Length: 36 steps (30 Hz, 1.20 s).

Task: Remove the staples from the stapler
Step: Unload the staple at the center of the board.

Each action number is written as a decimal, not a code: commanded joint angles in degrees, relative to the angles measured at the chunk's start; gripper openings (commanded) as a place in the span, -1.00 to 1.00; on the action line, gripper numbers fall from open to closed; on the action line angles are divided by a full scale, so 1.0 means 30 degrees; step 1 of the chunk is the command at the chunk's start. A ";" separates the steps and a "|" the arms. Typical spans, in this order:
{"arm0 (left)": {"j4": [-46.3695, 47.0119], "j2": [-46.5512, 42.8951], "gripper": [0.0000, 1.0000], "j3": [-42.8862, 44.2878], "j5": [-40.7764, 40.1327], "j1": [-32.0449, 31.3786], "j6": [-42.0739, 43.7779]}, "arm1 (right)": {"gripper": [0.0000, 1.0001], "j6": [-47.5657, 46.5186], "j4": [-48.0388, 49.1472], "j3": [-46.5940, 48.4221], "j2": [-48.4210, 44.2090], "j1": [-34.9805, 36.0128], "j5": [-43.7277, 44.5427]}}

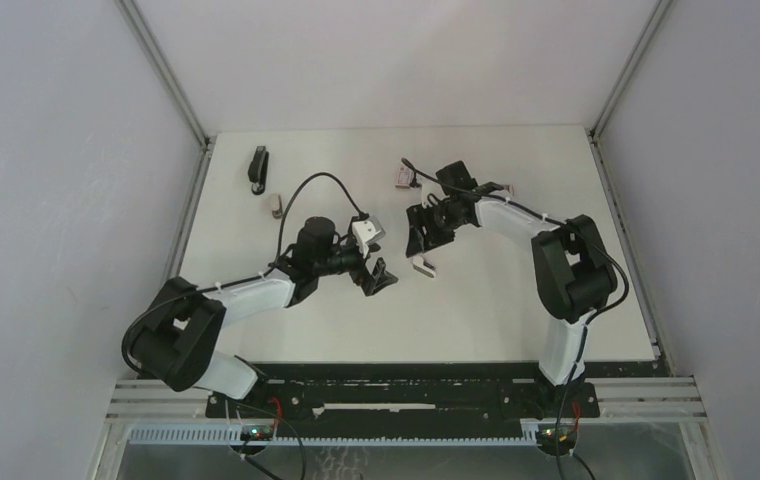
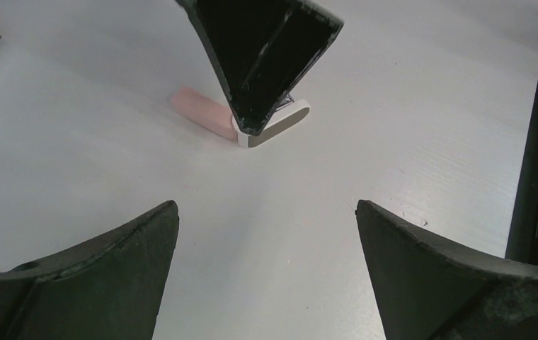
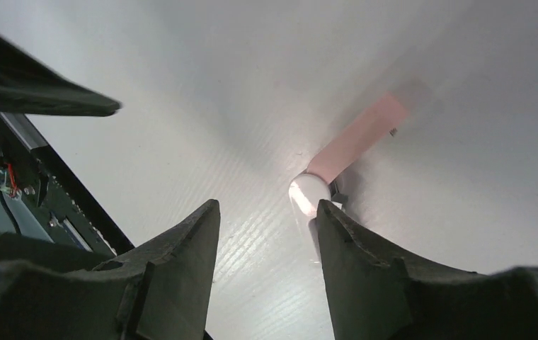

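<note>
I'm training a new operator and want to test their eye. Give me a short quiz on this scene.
1. True or false: the left gripper holds the black stapler.
2. Fill in: in the top view, the black stapler lies toward the table's far ____ corner.
3. Which is nearest the right gripper? A) the black stapler B) the pink-and-white object C) the table's near edge

Key: 1 false, it is open and empty; 2 left; 3 B.

Lab cell: white walls (image 1: 396,60), aluminium frame (image 1: 168,75)
</note>
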 commanded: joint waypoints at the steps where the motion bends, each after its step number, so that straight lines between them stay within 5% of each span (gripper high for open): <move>1: 0.0131 0.0224 0.99 0.0661 0.0257 0.0149 -0.0399 | 0.05 -0.0925 0.0122 0.0631 -0.1481 -0.0009 -0.0002; 12: 0.0103 0.0471 0.99 0.0741 -0.0294 0.0165 -0.0577 | 0.16 -0.2001 -0.1320 0.0621 -0.0580 -0.0585 0.1507; 36: 0.0445 0.0514 0.99 0.0702 -0.0659 0.0378 -0.0670 | 0.42 -0.4726 -0.4444 0.0182 0.0084 0.1674 -0.3398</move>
